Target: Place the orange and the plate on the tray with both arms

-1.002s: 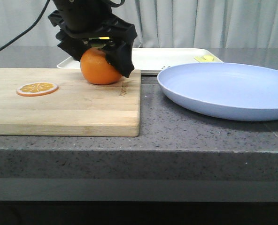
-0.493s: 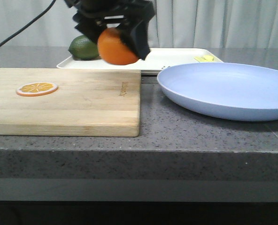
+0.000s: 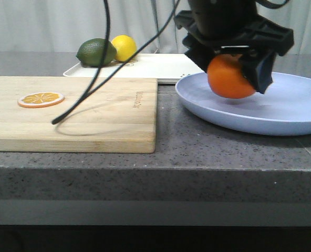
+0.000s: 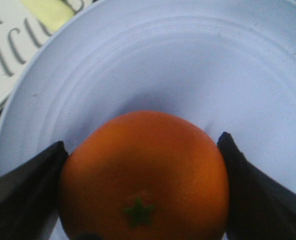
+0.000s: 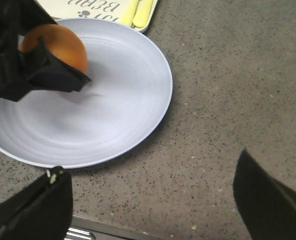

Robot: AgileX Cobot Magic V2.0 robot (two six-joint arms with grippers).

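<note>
My left gripper (image 3: pixel 234 73) is shut on the orange (image 3: pixel 230 77) and holds it just above the pale lavender-blue plate (image 3: pixel 281 113). In the left wrist view the orange (image 4: pixel 144 175) sits between the two black fingers, green stem spot toward the camera, with the plate (image 4: pixel 188 65) under it. In the right wrist view the orange (image 5: pixel 55 42) and left gripper (image 5: pixel 33 70) hang over the plate (image 5: pixel 103 110). My right gripper (image 5: pixel 150 200) is open and empty above the grey counter beside the plate. The cream-white tray (image 3: pixel 166 65) lies behind.
A wooden cutting board (image 3: pixel 92 113) with a flat orange slice (image 3: pixel 41 98) lies at left. A green avocado (image 3: pixel 96 52) and a yellow lemon (image 3: pixel 124 47) sit on the tray's left end. A black cable (image 3: pixel 92 79) hangs over the board.
My left gripper lifted the orange off the cutting board and carried it right, to over the plate. The avocado and lemon on the tray came into view.
</note>
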